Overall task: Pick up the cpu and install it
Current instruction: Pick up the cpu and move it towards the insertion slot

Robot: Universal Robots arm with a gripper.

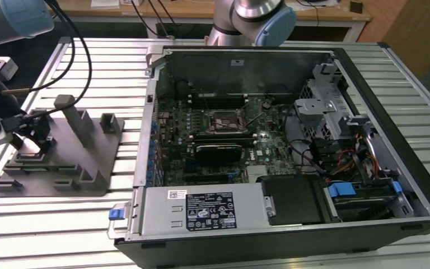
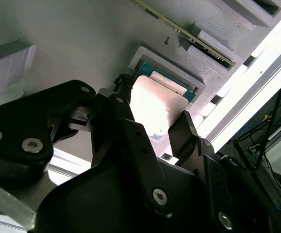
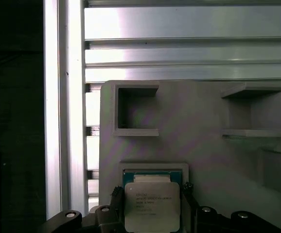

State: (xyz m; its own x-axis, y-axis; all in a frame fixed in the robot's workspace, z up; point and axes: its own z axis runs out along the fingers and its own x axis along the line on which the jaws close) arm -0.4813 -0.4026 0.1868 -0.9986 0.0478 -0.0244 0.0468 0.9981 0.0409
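Down in the grey fixture point(image 3: 203, 145), black fingers point(image 2: 123, 111) clamp the flat, square, silvery cpu point(image 3: 152, 206).

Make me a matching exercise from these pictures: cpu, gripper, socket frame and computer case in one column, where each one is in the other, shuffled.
1 cpu
2 gripper
3 socket frame
4 computer case

A on the motherboard
B exterior view's right, side open
C in a recess of the grey fixture
D over the fixture, at the cpu

Pairs: 1-C, 2-D, 3-A, 4-B
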